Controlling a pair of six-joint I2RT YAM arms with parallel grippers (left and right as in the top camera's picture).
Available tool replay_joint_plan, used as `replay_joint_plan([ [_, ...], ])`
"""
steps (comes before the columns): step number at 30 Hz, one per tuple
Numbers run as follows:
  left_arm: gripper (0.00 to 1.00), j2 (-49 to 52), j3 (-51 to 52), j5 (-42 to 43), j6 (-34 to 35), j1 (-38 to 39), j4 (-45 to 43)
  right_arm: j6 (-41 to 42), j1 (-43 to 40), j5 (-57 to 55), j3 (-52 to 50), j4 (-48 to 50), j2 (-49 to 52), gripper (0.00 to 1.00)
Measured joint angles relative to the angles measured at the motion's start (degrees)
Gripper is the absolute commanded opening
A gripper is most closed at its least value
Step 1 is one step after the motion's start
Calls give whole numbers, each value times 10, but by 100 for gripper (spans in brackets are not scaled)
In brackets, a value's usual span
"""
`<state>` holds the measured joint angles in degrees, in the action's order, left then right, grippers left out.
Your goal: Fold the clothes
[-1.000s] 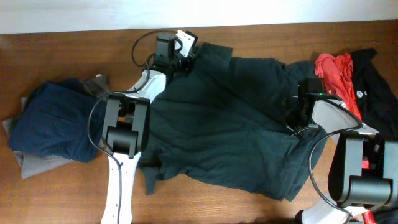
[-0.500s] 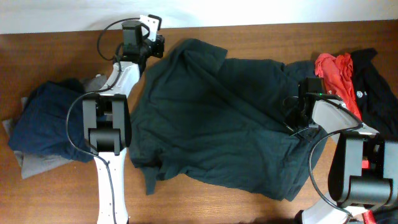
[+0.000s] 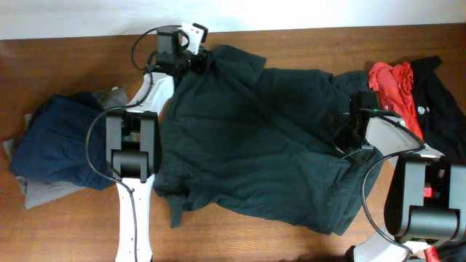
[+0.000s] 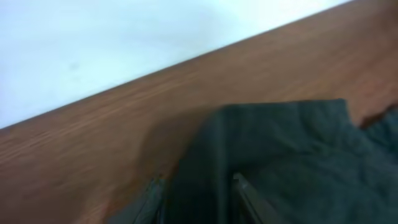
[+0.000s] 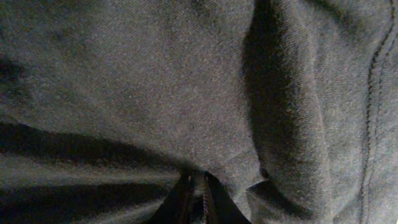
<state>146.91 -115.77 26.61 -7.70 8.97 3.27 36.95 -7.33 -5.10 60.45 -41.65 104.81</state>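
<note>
The large dark green shirt [image 3: 262, 145] lies spread over the middle of the table. My left gripper [image 3: 204, 60] is at the shirt's far left corner, partly open around a fold of its edge; the left wrist view shows that cloth [image 4: 273, 149] running between the fingers. My right gripper [image 3: 342, 138] is pressed into the shirt's right side, shut on a pinch of the fabric [image 5: 186, 93]. A navy piece [image 3: 62, 142] lies on grey trousers [image 3: 44, 191] at the left. A red shirt [image 3: 397, 87] and a black garment [image 3: 440, 102] lie at the far right.
A white wall [image 4: 124, 37] borders the table's far edge [image 3: 328, 30], just behind the left gripper. Bare wood [image 3: 73, 225] shows along the front left. The arm bases stand at the front on both sides.
The left gripper swung left with the shirt's corner, then came partway back to the right. The shirt's left edge shifted with it. The right arm has not moved.
</note>
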Motion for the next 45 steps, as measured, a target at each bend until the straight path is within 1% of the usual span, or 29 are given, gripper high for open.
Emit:
replay_joint_plan([
  [3, 35, 5, 0, -3, 0, 10, 0, 0, 0, 0, 0, 0, 0, 13],
  [4, 29, 8, 0, -6, -1, 12, 0, 0, 0, 0, -1, 1, 0, 13],
  [7, 0, 19, 0, -27, -1, 12, 3, -1, 0, 0, -1, 1, -1, 13],
  [16, 0, 29, -10, -109, -5, 2, 4, -3, -1, 2, -2, 2, -1, 13],
  [22, 0, 29, -32, -142, -3, -31, 22, -56, -2, 7, -8, 18, -5, 14],
  [26, 0, 29, -34, -162, 9, -50, 42, -76, -2, 9, -8, 31, -5, 15],
  [29, 1, 30, -48, -166, 14, -57, 67, -86, -2, 12, -8, 40, -5, 15],
  [32, 2, 35, -91, -166, 16, -62, 110, -98, -2, 15, -9, 49, -5, 17],
  [36, 3, 36, -170, -165, 16, -66, 178, -120, -2, 20, -10, 60, -5, 18],
  [38, 4, 36, -223, -159, 16, -67, 229, -134, -2, 23, -10, 65, -5, 18],
  [40, 8, 36, -272, -150, 16, -69, 285, -163, -2, 29, -7, 67, -3, 18],
  [41, 16, 35, -295, -148, 16, -70, 313, -181, -2, 33, -4, 68, -2, 18],
  [42, 29, 35, -313, -149, 14, -71, 332, -199, -2, 37, 1, 66, 1, 18],
  [43, 47, 35, -331, -150, 15, -73, 350, -221, -3, 41, 7, 61, 4, 18],
  [44, 57, 33, -344, -150, 14, -76, 363, -237, -4, 46, 13, 56, 6, 19],
  [45, 74, 31, -357, -151, 14, -79, 377, -252, -5, 51, 20, 47, 7, 21],
])
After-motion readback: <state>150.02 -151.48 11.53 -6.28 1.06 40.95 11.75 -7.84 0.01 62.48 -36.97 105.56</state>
